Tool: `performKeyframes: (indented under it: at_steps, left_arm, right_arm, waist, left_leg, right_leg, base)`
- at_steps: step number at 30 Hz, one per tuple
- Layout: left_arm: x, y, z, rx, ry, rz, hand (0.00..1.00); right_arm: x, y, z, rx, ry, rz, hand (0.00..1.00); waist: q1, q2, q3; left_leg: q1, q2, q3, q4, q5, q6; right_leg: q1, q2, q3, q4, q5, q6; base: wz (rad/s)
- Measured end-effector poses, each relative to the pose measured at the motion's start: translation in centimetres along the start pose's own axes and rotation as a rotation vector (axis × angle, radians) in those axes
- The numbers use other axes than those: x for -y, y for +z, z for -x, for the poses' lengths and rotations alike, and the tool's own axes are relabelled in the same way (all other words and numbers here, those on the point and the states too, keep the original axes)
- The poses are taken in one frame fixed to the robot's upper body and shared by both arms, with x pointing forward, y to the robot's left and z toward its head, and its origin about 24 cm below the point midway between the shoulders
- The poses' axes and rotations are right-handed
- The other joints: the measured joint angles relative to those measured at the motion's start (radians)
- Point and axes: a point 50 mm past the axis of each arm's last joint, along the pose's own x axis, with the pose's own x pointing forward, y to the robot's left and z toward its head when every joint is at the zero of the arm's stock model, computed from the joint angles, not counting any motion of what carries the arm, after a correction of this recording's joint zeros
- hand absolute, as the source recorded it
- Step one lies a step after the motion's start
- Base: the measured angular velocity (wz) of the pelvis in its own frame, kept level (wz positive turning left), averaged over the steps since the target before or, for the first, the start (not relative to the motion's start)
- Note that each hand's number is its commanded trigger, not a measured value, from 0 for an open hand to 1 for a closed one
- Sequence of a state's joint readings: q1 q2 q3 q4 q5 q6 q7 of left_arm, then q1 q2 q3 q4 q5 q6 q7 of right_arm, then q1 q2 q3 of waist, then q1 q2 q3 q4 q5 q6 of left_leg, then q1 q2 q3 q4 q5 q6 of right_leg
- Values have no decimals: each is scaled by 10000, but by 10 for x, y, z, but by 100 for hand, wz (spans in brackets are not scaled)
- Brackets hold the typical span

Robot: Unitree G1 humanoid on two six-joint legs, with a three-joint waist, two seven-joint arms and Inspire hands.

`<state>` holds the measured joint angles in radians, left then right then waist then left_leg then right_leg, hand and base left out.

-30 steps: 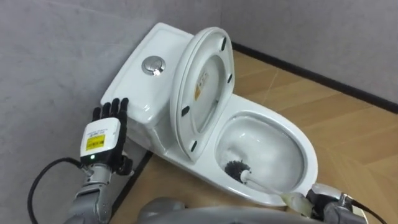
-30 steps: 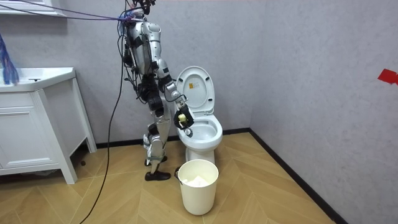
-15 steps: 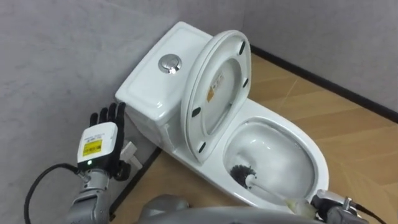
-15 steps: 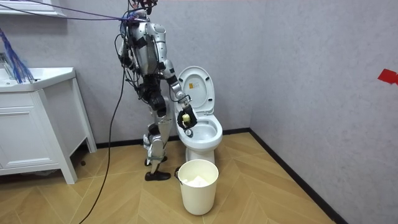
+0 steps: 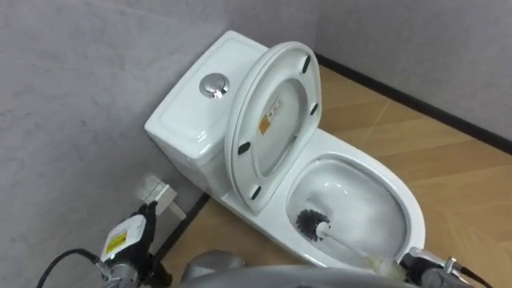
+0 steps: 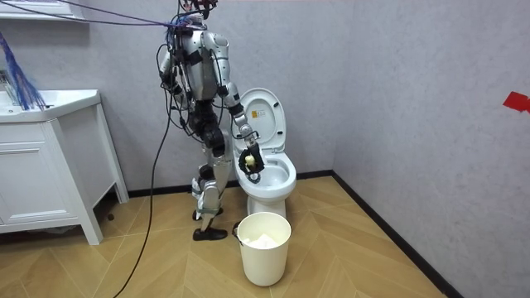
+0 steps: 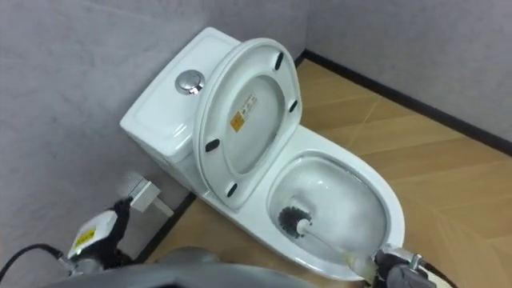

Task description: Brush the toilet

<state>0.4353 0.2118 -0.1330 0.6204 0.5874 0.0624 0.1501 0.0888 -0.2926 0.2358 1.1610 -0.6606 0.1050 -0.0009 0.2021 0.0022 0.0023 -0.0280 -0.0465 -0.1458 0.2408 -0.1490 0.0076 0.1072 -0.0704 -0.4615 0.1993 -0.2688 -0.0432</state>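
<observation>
left eye view: toilet [image 5: 192,120] at grey wall, lid [image 5: 284,80] up, yellow sticker [image 5: 266,122] unreadable, brush [image 5: 308,222] head in bowl, handle toward right hand [image 5: 432,264] near right, grip can't tell, left hand [image 5: 128,240] near left, grip can't tell, room view: white bucket [image 6: 265,257] near toilet, cabinet [image 6: 41,178] left

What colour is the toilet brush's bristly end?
The brush head is black; clearest in left eye view.

I see grey textured walls [image 6: 397,83] meeting in a corner, with a dark skirting [image 5: 416,106] along their foot and a herringbone wood floor [image 6: 348,257]. A white cabinet [image 6: 41,178] stands against the wall at the room view's left.
</observation>
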Motion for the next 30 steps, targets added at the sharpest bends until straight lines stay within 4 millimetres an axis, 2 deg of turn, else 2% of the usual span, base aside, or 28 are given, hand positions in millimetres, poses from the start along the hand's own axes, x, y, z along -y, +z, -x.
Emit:
performKeyframes:
  at_steps: [3, 5, 7, 9, 14, 18, 22, 24, 30]
  left_arm:
    - [15, -29, 4, -1712, -983, 1889, 0]
    - [18, -40, 6, -2331, -1243, 2606, 0]
    - [16, -43, 5, -2445, -1371, 2891, 0]
    - [16, -40, 2, -2439, -1556, 3291, 0]
    - [18, -35, -4, -2478, -1848, 3409, 0]
    - [11, -29, -10, -2375, -1607, 3503, 0]
    - [3, -22, -16, -2223, -1220, 3479, 0]
    - [-3, -13, -22, -1971, -993, 3426, 0]
    - [-11, -1, -28, -1616, -675, 3445, 0]
  right_arm:
    - [-6, -1, 1, -50, 69, -396, 100]
    - [-9, -4, 1, -118, 133, -641, 100]
    - [-12, -7, 2, -229, 205, -1271, 100]
    - [-14, -8, 2, -222, 165, -1986, 100]
    - [-23, -3, 4, 35, 11, -3163, 100]
    - [-24, -3, 6, 67, -604, -3864, 100]
    - [-25, -3, 9, 166, -1082, -4295, 100]
    - [-21, 0, 11, 370, -1571, -4419, 100]
    - [-22, 5, 13, 562, -2182, -4450, 100]
  waist:
    - [-34, -22, -1]
    - [-128, -37, 4]
    - [-288, -60, 11]
    - [-465, -57, 17]
    - [-882, -100, 21]
    - [-1272, -104, 18]
    - [-1583, -88, 20]
    - [-1903, -68, 9]
    - [-2110, -2, -30]
  left_leg:
    - [263, 40, 407, -207, -2, 1]
    - [310, 71, 406, -205, -14, -11]
    - [304, 77, 439, -210, -37, -47]
    - [363, 125, 807, -236, -38, -50]
    - [761, 182, 1176, -461, -40, -48]
    - [979, 299, 1735, -532, -73, -44]
    - [1047, 345, 2011, -540, -180, -76]
    - [1014, 348, 2174, -540, -194, -80]
    - [1106, 366, 2577, -585, -196, -77]
  right_leg:
    - [-6, 16, 456, 5, -1, 1]
    - [6, 5, 552, 2, 5, 9]
    - [5, 6, 543, 13, 5, 16]
    - [10, 21, 687, 12, 17, 36]
    - [162, 78, 1208, 30, 18, 37]
    - [108, 144, 1722, 34, 79, 46]
    - [67, 226, 2094, 35, 122, 35]
    - [-46, 247, 2256, 45, 154, 53]
    - [-178, 282, 2748, 52, 245, 61]
  base:
    - [-40]
    - [-20]
    - [0]
    - [-11]
    - [-27]
    - [-33]
    - [-31]
    - [-21]
    - [-26]
